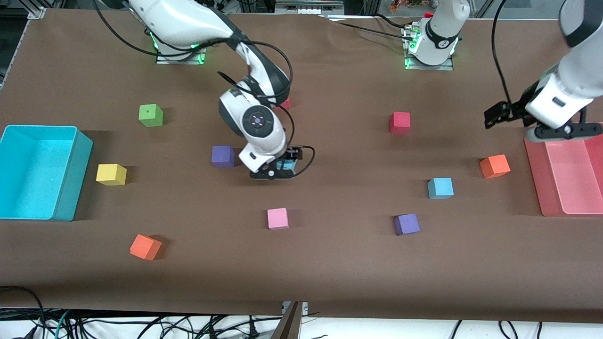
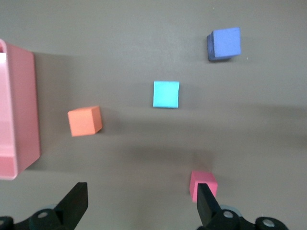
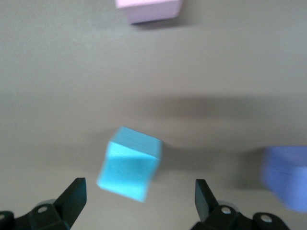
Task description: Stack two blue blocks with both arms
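Note:
One blue block (image 1: pixel 440 188) sits on the table toward the left arm's end; it also shows in the left wrist view (image 2: pixel 166 94). The other blue block (image 1: pixel 286 165) lies mid-table, mostly hidden under my right gripper (image 1: pixel 281 170). In the right wrist view this block (image 3: pixel 129 163) sits askew between the open fingers of the right gripper (image 3: pixel 139 199), touching neither. My left gripper (image 1: pixel 561 133) hangs open and empty, high over the pink tray's edge; it also shows in the left wrist view (image 2: pixel 141 203).
A purple cube (image 1: pixel 223 156) sits beside the right gripper, and a pink cube (image 1: pixel 278 218) lies nearer the camera. An orange cube (image 1: pixel 494 166), a purple cube (image 1: pixel 406 224) and a red cube (image 1: pixel 399 122) surround the free blue block. A pink tray (image 1: pixel 537 179) and a cyan bin (image 1: pixel 70 179) stand at the table's ends.

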`<state>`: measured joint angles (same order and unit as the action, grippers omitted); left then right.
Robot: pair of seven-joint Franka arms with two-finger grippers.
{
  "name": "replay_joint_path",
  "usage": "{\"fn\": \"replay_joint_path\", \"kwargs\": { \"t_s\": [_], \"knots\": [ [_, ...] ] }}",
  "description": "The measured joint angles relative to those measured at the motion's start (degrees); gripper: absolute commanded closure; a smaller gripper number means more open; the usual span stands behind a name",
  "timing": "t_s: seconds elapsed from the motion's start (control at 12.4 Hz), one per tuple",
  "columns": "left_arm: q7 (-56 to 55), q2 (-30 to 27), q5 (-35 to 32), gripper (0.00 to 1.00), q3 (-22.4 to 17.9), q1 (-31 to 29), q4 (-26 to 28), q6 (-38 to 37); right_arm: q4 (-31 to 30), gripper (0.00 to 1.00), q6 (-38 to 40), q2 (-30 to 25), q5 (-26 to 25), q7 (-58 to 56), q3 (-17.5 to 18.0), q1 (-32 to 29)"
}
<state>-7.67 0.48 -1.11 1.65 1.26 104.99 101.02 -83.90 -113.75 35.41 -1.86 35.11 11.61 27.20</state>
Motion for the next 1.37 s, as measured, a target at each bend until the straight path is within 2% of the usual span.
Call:
{"fn": "replay_joint_path", "kwargs": {
  "t_s": [0.32,0.48,0.65,0.89,1.13,1.21,1.29,1.37],
  "knots": [
    [-0.2,7.1,0.1,0.0,0.0,-0.1,8.0,17.6,-0.3,0.0,14.5,-8.7,4.2,-14.2,-1.5,-6.0],
    [-0.2,10.1,0.1,0.0,0.0,-0.1,13.5,28.6,-2.5,0.0,14.2,-11.1,6.4,-21.0,-3.0,-6.5],
    [-0.2,13.7,0.1,0.0,0.1,-0.1,16.9,36.6,-12.0,0.0,3.6,-16.0,12.5,-28.3,-3.6,-6.9],
    [-0.2,19.8,0.1,0.0,0.2,0.3,17.4,43.2,-30.7,0.0,-15.9,-23.3,25.6,-41.5,-3.7,-6.9],
    [-0.2,23.9,0.1,0.01,0.4,0.8,17.3,46.6,-37.1,0.0,-20.9,-23.9,38.6,-59.3,-3.6,-6.9],
    [-0.2,24.7,0.1,0.12,0.5,1.0,17.3,47.2,-37.7,0.0,-21.0,-23.4,43.3,-66.3,-3.6,-6.9],
    [-0.3,25.2,0.2,0.34,0.6,1.1,17.2,47.5,-38.0,0.0,-21.7,-22.4,48.3,-74.0,-3.6,-6.9],
    [-0.4,25.5,0.2,0.75,0.6,1.2,17.2,47.5,-38.2,0.0,-24.0,-20.7,54.1,-82.7,-3.6,-6.8]
  ]
}}
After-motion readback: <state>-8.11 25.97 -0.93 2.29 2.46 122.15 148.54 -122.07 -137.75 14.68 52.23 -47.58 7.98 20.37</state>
